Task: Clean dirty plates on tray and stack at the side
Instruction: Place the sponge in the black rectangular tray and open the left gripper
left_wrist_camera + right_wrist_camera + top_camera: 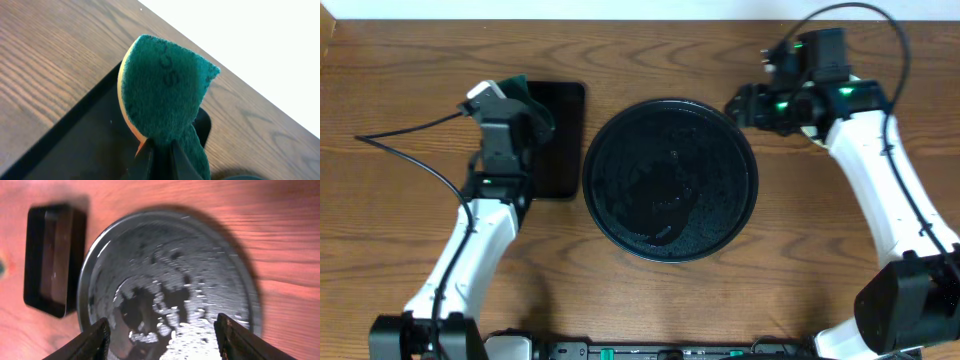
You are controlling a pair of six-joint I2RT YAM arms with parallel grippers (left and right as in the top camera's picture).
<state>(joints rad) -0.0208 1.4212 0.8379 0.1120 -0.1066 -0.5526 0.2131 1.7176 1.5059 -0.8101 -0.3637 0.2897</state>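
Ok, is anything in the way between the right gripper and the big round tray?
Nothing visible. The right gripper hangs open near the round tray, which shows only a wet film. The sponge is in the left gripper, over the rectangular tray.

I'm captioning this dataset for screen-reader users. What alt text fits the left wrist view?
A dark green scouring sponge with a yellow backing, pinched in the left gripper, fills the middle of the frame. Behind it lie a rectangular black tray and the brown wood-grain tabletop.
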